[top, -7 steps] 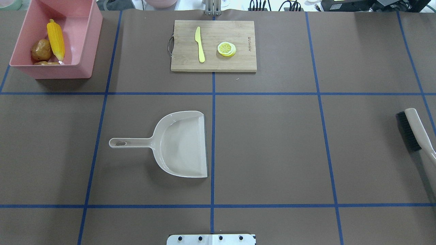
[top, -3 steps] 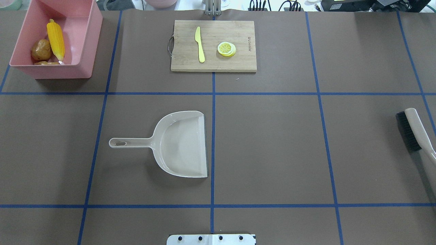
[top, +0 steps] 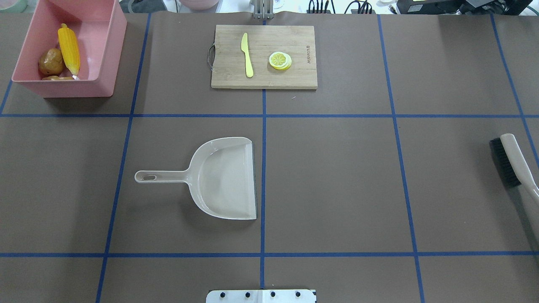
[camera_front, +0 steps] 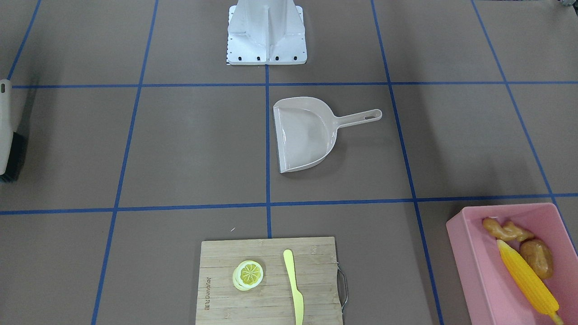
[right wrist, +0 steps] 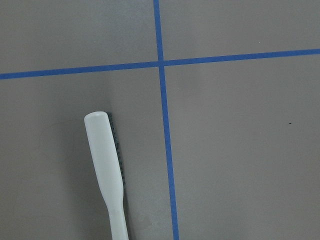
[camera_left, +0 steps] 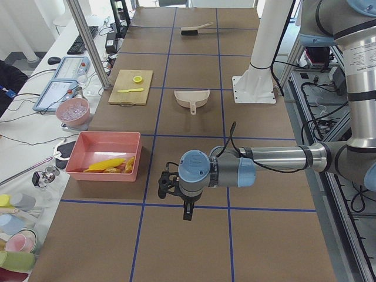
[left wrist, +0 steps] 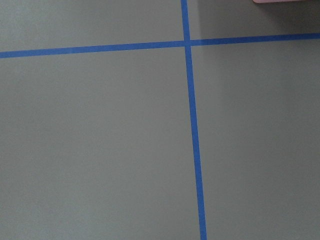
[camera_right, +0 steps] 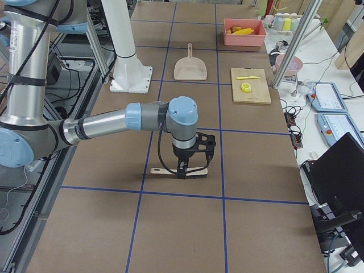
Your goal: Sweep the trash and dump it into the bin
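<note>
We see the brown paper-covered table with its blue tape grid [top: 337, 189], and nothing on it has shifted since the frames 1.0 s and 0.4 s earlier. Every item lies as it did.

We take the wooden cutting board [top: 294, 42] as our landmark. The left arm [camera_left: 270, 158] reaches out high over the table. Its left gripper [camera_left: 187, 212] hangs farther to the board's left than the bin. We cannot tell whether its pincer is spread or closed. The right arm [camera_right: 102, 125] stretches far to the board's right. The right gripper [camera_right: 182, 170] stands right over the brush, and we cannot tell its pincer's state either.

The large rectangular pink plastic bin [top: 63, 88] sits well to the board's left, on the same far row. The beige plastic dustpan [top: 227, 181] lies nearer the robot than the board, with its handle pointing left. The beige brush with black bristles [top: 511, 162] lies far to the board's right.

All 3 trash pieces rest inside the bin. They are the long yellow corn cob [top: 69, 48], the rounded orange-brown potato [top: 50, 62] touching it, and the knobbly tan ginger root [camera_front: 503, 230]. On the board lie the yellow plastic knife [top: 247, 54] and the yellow lemon slice [top: 280, 60], a little apart.
</note>
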You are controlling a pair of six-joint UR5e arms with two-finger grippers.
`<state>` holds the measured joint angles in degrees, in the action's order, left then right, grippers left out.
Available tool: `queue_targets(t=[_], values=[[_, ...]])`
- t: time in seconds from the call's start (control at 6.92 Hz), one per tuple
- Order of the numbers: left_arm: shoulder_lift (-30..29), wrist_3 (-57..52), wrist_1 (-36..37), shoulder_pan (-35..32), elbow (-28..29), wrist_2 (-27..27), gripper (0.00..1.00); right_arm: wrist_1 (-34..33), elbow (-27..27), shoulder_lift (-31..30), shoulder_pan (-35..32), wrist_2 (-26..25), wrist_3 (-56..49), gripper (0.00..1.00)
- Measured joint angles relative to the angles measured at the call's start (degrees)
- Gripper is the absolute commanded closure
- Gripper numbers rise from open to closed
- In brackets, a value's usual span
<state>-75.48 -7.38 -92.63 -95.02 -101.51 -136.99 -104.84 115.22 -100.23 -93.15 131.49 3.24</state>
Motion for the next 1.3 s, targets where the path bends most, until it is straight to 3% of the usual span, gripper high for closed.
queue_targets(t=[1.3], values=[[-0.7, 0.0, 0.0, 0.1, 2.5, 2.4, 0.02, 0.1, 0.2, 0.2, 0.0, 0.0, 0.2, 0.0]])
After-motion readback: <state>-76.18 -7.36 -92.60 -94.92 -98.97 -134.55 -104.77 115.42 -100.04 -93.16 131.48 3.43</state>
